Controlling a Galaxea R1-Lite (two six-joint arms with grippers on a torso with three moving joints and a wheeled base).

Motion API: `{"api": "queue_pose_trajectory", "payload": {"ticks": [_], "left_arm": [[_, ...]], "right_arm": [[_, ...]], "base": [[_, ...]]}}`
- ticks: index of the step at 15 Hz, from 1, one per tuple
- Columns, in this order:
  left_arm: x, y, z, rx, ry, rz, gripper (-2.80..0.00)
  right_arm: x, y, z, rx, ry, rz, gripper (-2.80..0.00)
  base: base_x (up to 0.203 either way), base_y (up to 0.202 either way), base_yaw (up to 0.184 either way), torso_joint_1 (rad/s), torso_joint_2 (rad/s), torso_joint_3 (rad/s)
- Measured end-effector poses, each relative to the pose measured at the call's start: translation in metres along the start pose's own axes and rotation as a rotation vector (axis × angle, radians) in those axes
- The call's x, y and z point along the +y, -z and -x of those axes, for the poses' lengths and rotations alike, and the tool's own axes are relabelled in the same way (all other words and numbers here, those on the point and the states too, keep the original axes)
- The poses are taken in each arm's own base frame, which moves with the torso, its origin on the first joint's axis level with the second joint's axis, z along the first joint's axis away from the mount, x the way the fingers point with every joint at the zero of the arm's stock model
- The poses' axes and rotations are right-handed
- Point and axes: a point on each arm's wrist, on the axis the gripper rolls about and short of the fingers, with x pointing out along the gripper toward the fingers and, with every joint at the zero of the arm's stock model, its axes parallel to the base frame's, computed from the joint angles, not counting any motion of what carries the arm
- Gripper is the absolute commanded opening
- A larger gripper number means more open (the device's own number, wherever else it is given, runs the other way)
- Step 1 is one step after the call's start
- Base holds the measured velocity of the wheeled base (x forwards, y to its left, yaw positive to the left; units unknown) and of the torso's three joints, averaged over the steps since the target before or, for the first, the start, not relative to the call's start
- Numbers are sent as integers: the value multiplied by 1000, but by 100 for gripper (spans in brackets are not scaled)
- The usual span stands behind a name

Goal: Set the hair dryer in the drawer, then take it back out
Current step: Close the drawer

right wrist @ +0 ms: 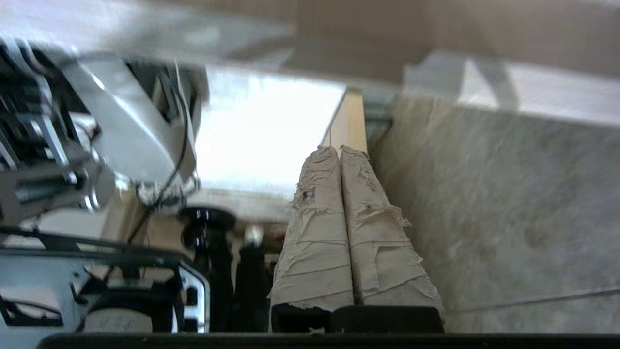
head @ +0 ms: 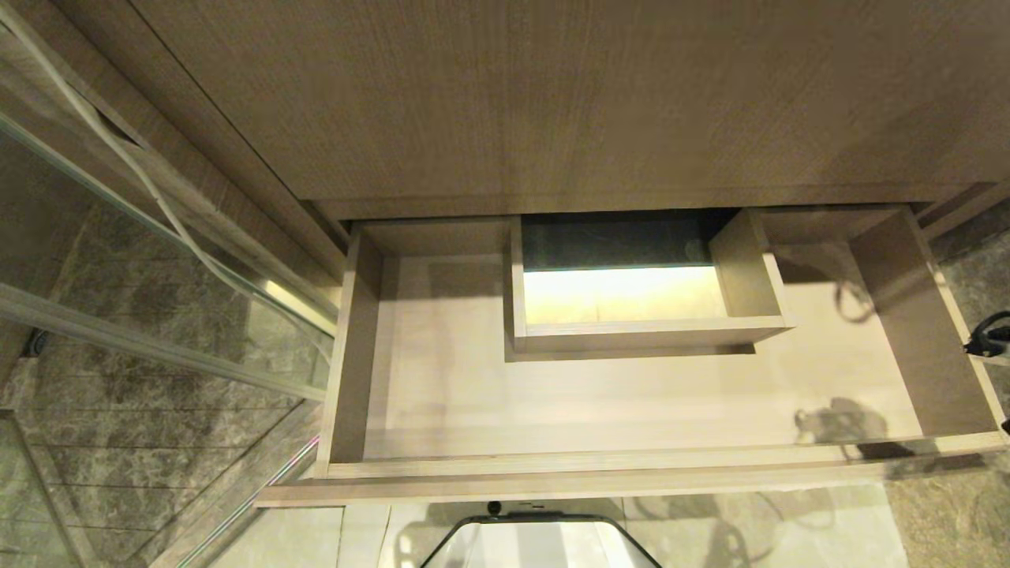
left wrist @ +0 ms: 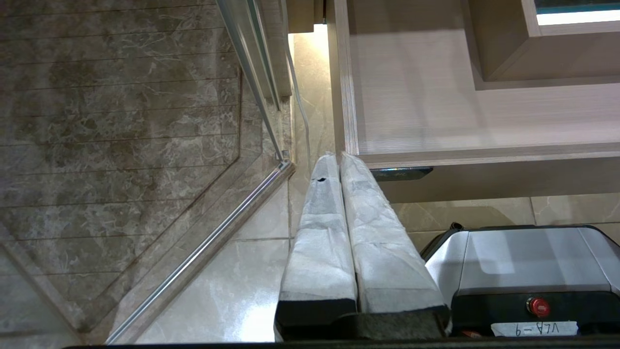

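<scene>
1. I see the drawer [head: 631, 410] pulled out across the middle of the head frame — its floor bare, the boxed cut-out [head: 647, 315] at centre back. I cannot find the hair dryer in any view.
2. My right gripper [right wrist: 341, 152] is pressed shut on nothing, by the drawer's side wall.
3. My left gripper [left wrist: 337, 157] — also shut, empty — hangs at the drawer's front corner, over the tiled floor [left wrist: 232, 271].

Both grippers are showing long tapered fingers [left wrist: 368, 232] wrapped in whitish, fraying tape [right wrist: 334, 232] over black mounts, while the silver-and-black base [left wrist: 523, 261] is carrying a red button [left wrist: 538, 306] and a handwritten white label [left wrist: 535, 329].
</scene>
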Motion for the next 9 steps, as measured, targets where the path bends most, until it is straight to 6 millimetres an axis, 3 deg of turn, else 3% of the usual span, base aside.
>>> {"api": "queue_pose_trajectory", "payload": {"ticks": [9], "left_arm": [[0,0,0,0,0,0,-280]], "right_arm": [[-13,2,-60,172,-91,-18,-280]], "base": [[0,0,0,0,0,0]]}}
